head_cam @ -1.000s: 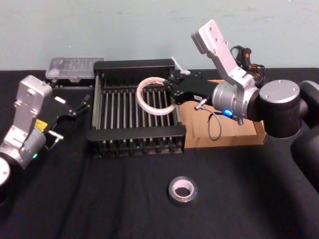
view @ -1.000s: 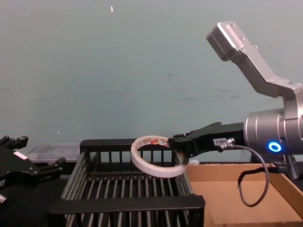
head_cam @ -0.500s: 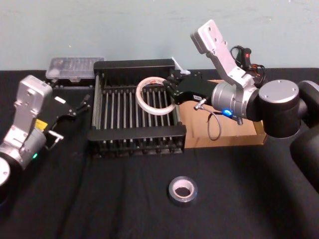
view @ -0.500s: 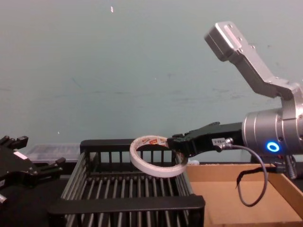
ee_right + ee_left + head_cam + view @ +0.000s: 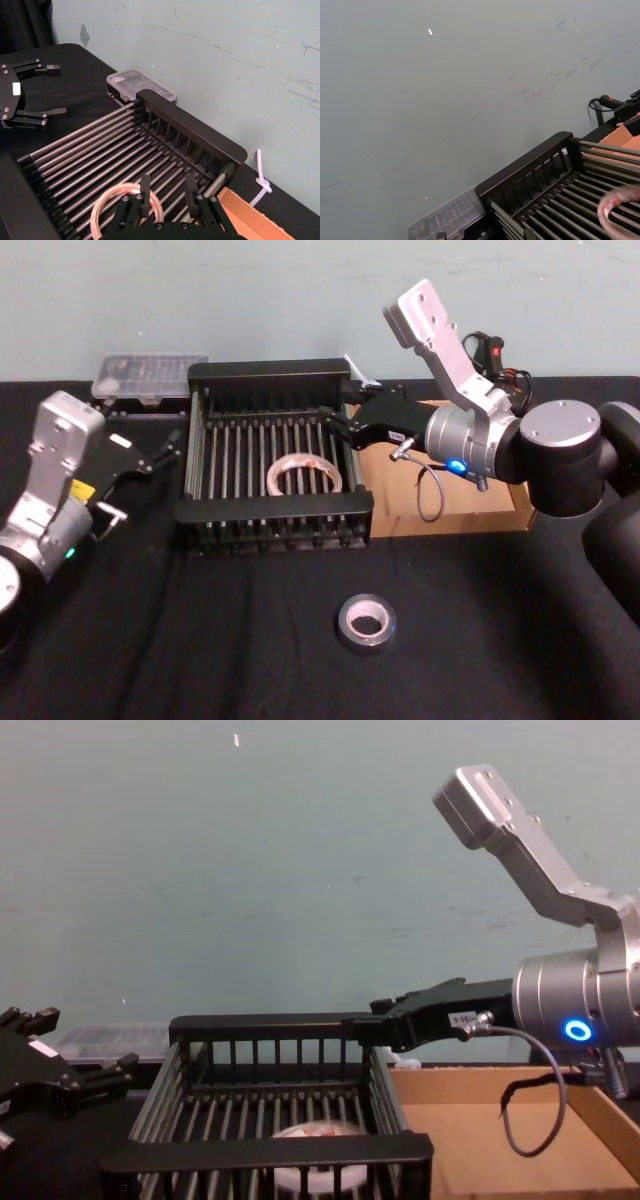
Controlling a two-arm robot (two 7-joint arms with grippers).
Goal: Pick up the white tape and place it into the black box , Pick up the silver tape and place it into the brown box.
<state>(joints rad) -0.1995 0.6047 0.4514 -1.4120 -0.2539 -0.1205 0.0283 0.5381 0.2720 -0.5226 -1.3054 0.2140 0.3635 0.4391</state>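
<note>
The white tape [image 5: 271, 476] lies flat on the bars inside the black box [image 5: 270, 507], toward its right side. From the chest it shows low behind the box's front rim [image 5: 270, 1152], as white tape [image 5: 315, 1172]. My right gripper [image 5: 335, 420] hovers open and empty above the box's right wall. In the right wrist view its fingers [image 5: 145, 192] stand apart just over the white tape [image 5: 125, 186]. The silver tape [image 5: 366, 642] rests on the black table in front of the boxes. The brown box [image 5: 470, 515] sits right of the black one. My left gripper [image 5: 160, 450] is parked open, left of the box.
A clear plastic case [image 5: 150, 375] lies behind the black box's left corner. A white cord [image 5: 355, 368] hangs at its back right corner. A cable loop [image 5: 430, 495] dangles from my right wrist over the brown box. The wall stands close behind.
My right gripper has opened and let go of the white tape. The tape has dropped from beside the fingers onto the bars of the black box. Both arms stay where they were.
</note>
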